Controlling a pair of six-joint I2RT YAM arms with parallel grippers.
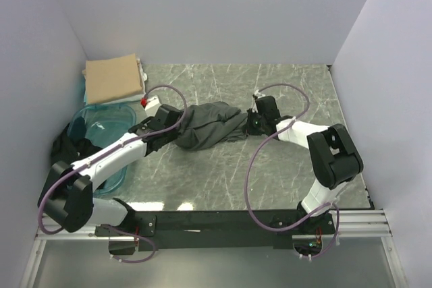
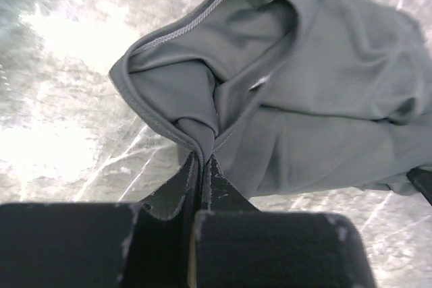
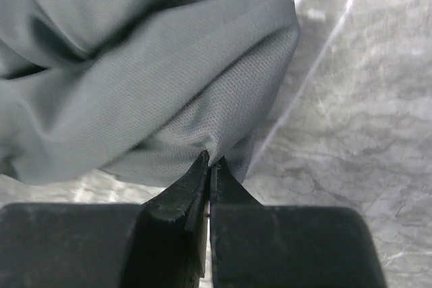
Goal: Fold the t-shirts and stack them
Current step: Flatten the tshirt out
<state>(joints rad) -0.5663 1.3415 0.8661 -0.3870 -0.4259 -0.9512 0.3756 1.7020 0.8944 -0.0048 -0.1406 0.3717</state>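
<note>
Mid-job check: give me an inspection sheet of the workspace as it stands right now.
Surface: marble tabletop, no spills seen.
Job's things: grey t-shirt crumpled mid-table; tan t-shirt folded at the far left corner; dark cloth bunched in the tub.
Clutter: teal tub at left.
End effectors: left end effector shut on the grey t-shirt's hem; right end effector shut on another edge of it.
Cables: purple cables loop off both arms; snags nothing seen.
Surroundings: white walls on three sides.

Grey marble-look tabletop (image 1: 283, 166) with a crumpled dark charcoal-grey t-shirt (image 1: 209, 125) bunched in the middle. A translucent teal plastic tub (image 1: 108, 129) sits at the left, and a folded tan t-shirt (image 1: 113, 79) is in the far-left corner.
</note>
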